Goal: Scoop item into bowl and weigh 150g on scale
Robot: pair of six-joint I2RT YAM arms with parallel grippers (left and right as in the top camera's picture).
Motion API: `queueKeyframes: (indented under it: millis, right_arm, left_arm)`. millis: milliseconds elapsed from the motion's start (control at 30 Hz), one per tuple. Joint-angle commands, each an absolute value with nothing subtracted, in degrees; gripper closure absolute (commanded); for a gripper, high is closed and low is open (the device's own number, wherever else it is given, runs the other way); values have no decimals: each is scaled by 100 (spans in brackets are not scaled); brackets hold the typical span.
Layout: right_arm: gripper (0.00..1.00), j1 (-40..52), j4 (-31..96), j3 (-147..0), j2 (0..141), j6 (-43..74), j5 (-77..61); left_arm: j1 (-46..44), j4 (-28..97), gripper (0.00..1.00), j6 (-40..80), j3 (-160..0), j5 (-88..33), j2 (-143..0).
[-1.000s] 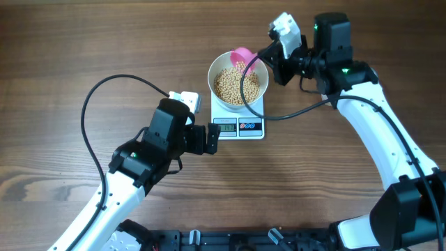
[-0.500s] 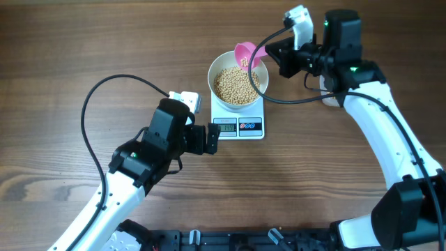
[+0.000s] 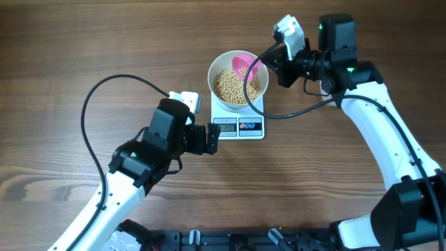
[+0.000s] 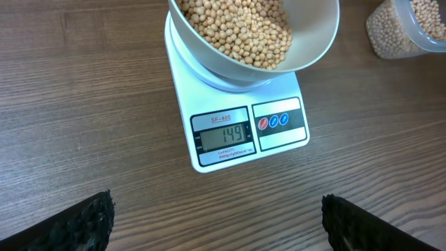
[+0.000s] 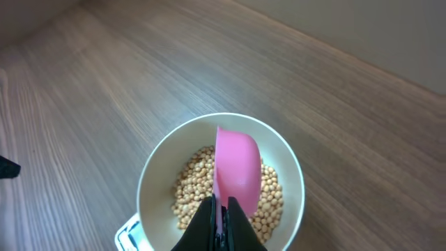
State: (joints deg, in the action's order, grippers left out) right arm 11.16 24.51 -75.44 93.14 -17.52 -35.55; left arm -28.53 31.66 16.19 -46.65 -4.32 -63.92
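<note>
A pink plastic scoop [image 5: 237, 167], clamped by the right gripper [image 5: 223, 213], hangs over a round white bowl [image 3: 213, 73] of tan beans [image 3: 230, 87].
The bowl sits on a white square scale [image 4: 282, 136] reading 149; the left gripper [image 3: 212, 138] gapes at its eight o'clock.

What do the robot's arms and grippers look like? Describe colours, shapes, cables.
The left arm and right arm have white links, black joint housings, black cables and white wrist cameras. The left gripper and right gripper are black. Green lights dot the right arm.

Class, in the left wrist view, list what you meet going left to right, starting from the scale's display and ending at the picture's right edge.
scale display → button panel → clear tub of beans
</note>
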Motion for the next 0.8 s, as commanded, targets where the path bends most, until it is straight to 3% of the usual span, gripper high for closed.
queueKeyframes:
  millis: [0,367,767]
  right_arm:
    - [96,1109,2414,-7607,9194,-1949,-3444]
    - [96,1109,2357,-7607,9203,-2556,-3389]
    - [96,1146,2279,-7607,9203,-2379,-3450]
  left_arm:
    - [-2825,3148,0,1522,-4683,-377,-6410]
    - [-2825,3148,0,1522,-4683,-377,-6410]
    - [-2825,3148,0,1522,-4683,-377,-6410]
